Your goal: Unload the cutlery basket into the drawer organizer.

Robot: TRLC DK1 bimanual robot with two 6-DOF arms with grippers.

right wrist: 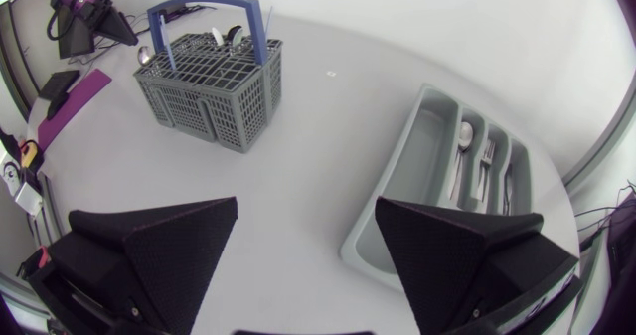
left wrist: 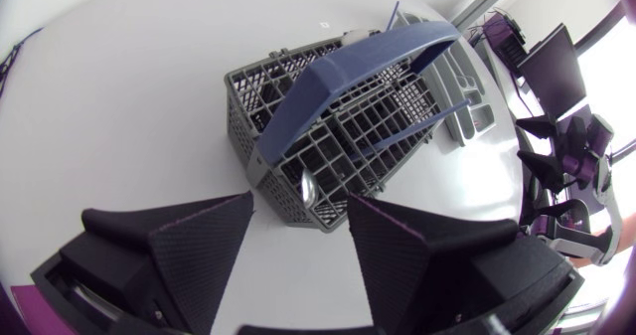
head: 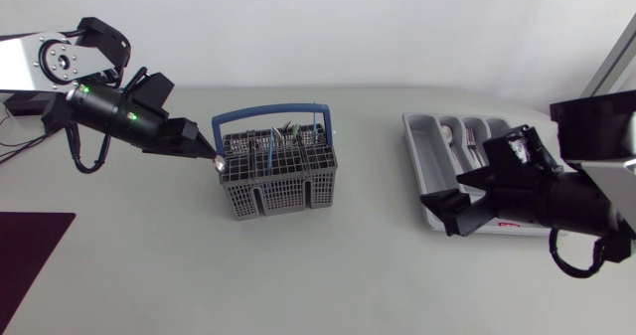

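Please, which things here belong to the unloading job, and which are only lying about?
Job:
- cutlery basket
- cutlery standing in it
- drawer organizer
- spoon, fork and another piece lying in the organizer

Lying about:
- purple mat at the table's edge

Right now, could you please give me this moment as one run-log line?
left claw: open, at cutlery basket | right claw: open, at drawer organizer | in organizer: spoon, fork, another piece | in basket: cutlery

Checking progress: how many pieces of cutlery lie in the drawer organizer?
At least 3: a spoon in one slot, a fork in the next, another piece in the slot beside it; the right gripper may hide more.
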